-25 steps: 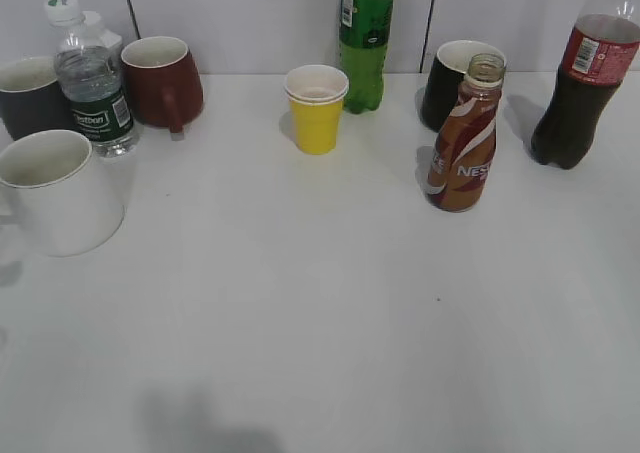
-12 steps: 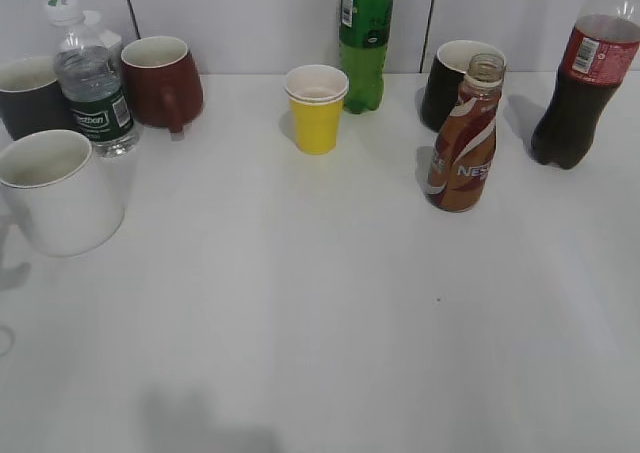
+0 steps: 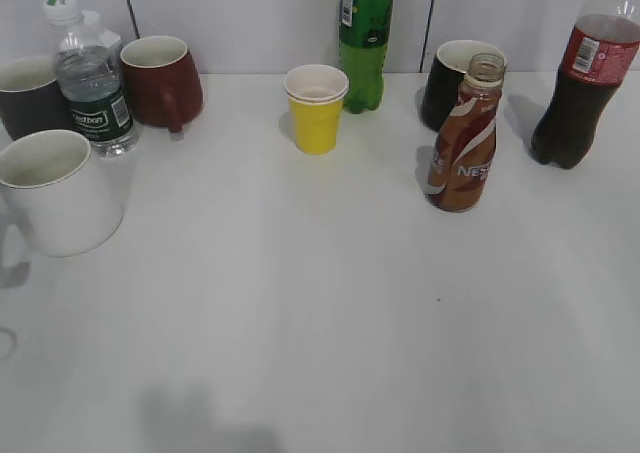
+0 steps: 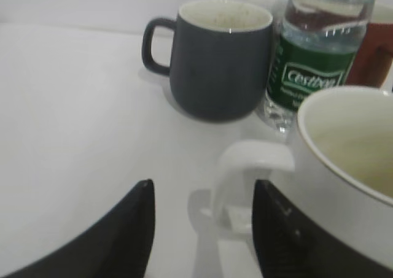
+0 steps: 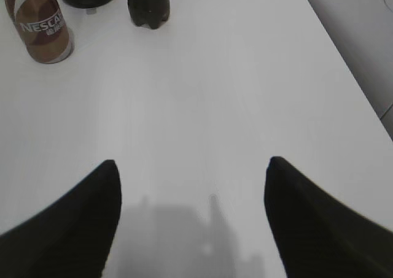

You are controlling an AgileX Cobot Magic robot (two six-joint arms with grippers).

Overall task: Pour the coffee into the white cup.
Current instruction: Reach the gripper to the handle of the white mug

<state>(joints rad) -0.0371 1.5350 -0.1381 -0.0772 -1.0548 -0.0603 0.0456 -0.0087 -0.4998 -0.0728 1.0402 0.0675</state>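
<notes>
The white cup (image 3: 60, 198) stands at the table's left edge, upright and empty. In the left wrist view its rim (image 4: 344, 143) fills the right side and its loop handle (image 4: 249, 167) points toward me. My left gripper (image 4: 201, 189) is open, and the handle lies between its fingers, close to the right one. The brown NESCAFE bottle (image 3: 463, 138) of coffee stands upright at mid right with its mouth uncapped. It also shows in the right wrist view (image 5: 40, 23). My right gripper (image 5: 191, 164) is open and empty over bare table, well short of the bottle. Neither gripper shows in the exterior view.
Behind the white cup stand a dark grey mug (image 3: 28, 95), a water bottle (image 3: 92, 83) and a red-brown mug (image 3: 160, 81). A yellow paper cup (image 3: 316, 108) and a green bottle (image 3: 366, 38) stand at the back middle. A black mug (image 3: 445, 78) and a cola bottle (image 3: 580, 83) stand behind the coffee.
The white cup has stayed in place at the left edge, and the shadows beside it have moved. The bottles and other cups have not moved.
</notes>
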